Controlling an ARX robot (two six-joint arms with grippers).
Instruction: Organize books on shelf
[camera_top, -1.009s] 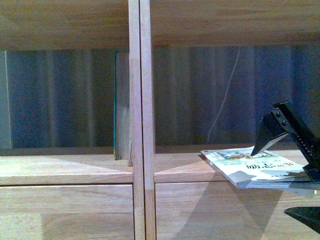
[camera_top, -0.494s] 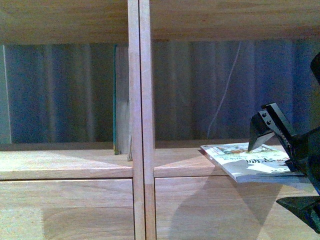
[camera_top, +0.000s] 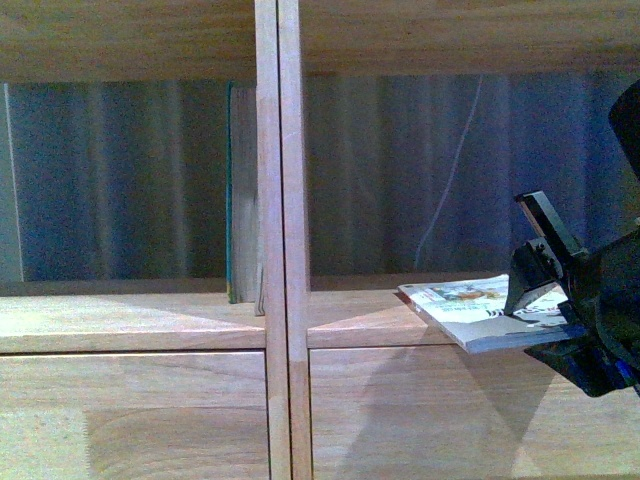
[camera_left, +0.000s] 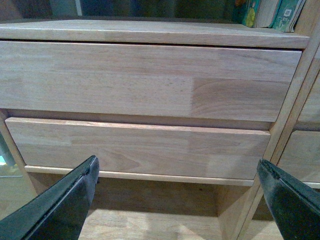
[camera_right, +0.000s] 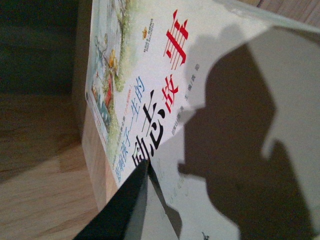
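Paperback (camera_top: 468, 316): thin, pale cover, lying flat in the right compartment of the shelf (camera_top: 150, 335), one end overhanging the front edge. Right gripper (camera_top: 535, 325): fingers clamped on that end, one above and one below. Only the right wrist view resolves the cover's black and red Chinese characters. Green-edged book (camera_top: 236, 190): upright against the divider, left compartment. Left wrist view: left gripper (camera_left: 175, 210), fingers wide apart, facing two drawer fronts (camera_left: 150, 85).

L gripper (camera_left: 177, 162) sits low, facing the light-wood shelf (camera_left: 150, 31), its 2 black fingers (camera_left: 65, 202) spread wide apart. 2 plain drawer fronts fill most of the frame, upper (camera_left: 140, 80) stacked over lower (camera_left: 140, 147). Books (camera_left: 270, 11) stand upright in the compartment above the drawers, beside the vertical divider (camera_left: 295, 100).
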